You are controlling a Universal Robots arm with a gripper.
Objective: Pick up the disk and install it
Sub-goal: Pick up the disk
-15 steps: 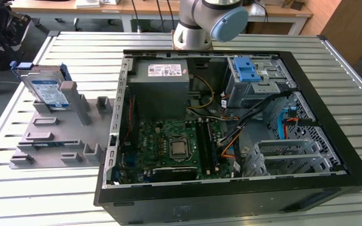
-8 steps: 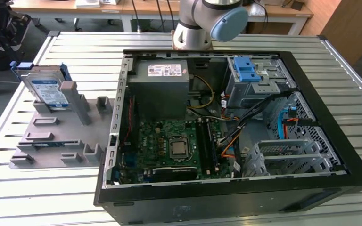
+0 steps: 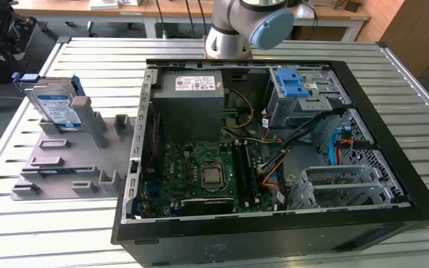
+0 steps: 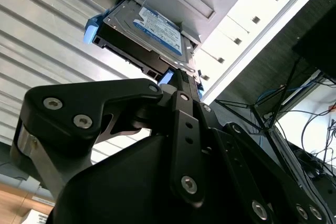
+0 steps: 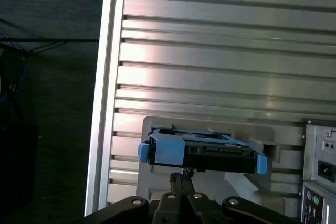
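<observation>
Tool (image 5: 181, 178) fully closed, empty, above disk (image 5: 205, 153) upright in grey rack (image 3: 65, 167) beside case (image 3: 274, 226)

the flat rectangular silver metal hard drive with a white-and-blue label and a blue plastic carrier frame (image 3: 54, 106) stands on edge in the grey moulded holder plate (image 3: 54, 164), at the exterior view's left on the slatted metal worktop (image 3: 28, 229). its labelled face shows in the exterior view, with the blue frame wrapped round its rim and nothing gripping it. in the first wrist view the disk (image 5: 202, 153) shows edge-on, a dark narrow side between blue frame corners.
</observation>
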